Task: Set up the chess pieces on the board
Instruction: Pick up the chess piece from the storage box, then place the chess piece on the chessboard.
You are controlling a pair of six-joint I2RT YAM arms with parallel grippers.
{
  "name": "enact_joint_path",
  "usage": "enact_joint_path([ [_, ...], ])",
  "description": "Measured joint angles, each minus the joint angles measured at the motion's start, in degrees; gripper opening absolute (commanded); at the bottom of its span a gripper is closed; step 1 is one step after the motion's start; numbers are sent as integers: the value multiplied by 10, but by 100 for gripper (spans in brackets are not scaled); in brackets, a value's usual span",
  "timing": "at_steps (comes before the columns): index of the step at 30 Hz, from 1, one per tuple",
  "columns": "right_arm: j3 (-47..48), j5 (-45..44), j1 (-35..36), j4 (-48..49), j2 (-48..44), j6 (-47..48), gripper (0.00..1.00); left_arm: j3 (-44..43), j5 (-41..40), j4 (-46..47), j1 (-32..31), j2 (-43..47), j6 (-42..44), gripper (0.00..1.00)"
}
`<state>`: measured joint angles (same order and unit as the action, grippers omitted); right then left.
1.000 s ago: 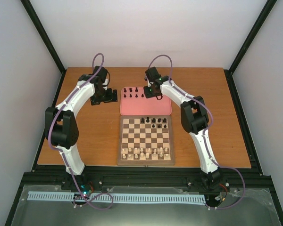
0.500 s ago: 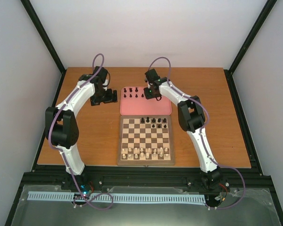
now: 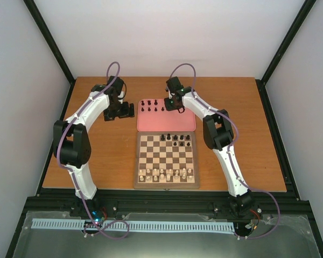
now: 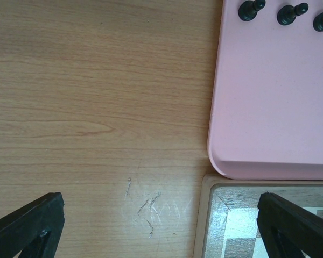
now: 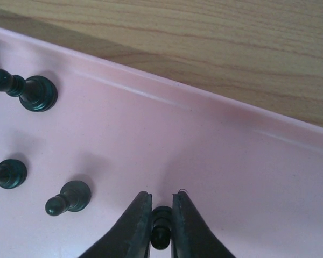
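Over the pink tray (image 5: 247,177), my right gripper (image 5: 161,207) is shut on a small black chess piece (image 5: 161,228) held between its fingertips. Seven more black chess pieces (image 5: 69,198) stand on the tray to its left. In the top view that gripper (image 3: 174,105) sits over the tray's far right part, with several black pieces (image 3: 151,106) beside it. The board (image 3: 167,159) lies just in front of the tray; several black pieces (image 3: 176,140) stand on its far rows. My left gripper (image 4: 156,226) is open over bare table beside the tray's left edge, holding nothing.
Cream pieces (image 3: 167,173) line the board's near rows. The pink tray (image 3: 167,122) touches the board's far edge. In the left wrist view the board's corner (image 4: 215,215) and the tray's corner (image 4: 220,161) lie to the right, with scratched wooden table (image 4: 97,107) to the left.
My right gripper has closed its fingers on a black piece on the tray. The left arm has stayed where it was.
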<state>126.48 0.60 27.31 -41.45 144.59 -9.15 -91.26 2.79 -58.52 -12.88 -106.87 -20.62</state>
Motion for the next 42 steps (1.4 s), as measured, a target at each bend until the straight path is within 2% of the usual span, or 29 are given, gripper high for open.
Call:
enact_joint_path([
  [3, 0, 3, 0, -1, 0, -1, 3, -1, 0, 0, 0, 0, 0, 100],
  [12, -15, 14, 0, 2, -10, 0, 3, -1, 0, 0, 0, 0, 0, 100],
  [18, -137, 19, 5, 1, -122, 0, 3, -1, -1, -1, 0, 0, 0, 100],
  [24, -301, 34, 43, 18, -332, -1, 3, -1, -1, 0, 0, 0, 0, 100],
  [28, -388, 56, 83, 25, -430, -9, 3, -1, 0, 1, 0, 0, 0, 100],
  [37, -522, 91, 126, 23, -462, -16, 3, 8, 3, 4, 0, 0, 0, 100],
  [42, -546, 111, 126, 39, -460, -21, 3, 8, 2, 5, 0, 0, 0, 100],
])
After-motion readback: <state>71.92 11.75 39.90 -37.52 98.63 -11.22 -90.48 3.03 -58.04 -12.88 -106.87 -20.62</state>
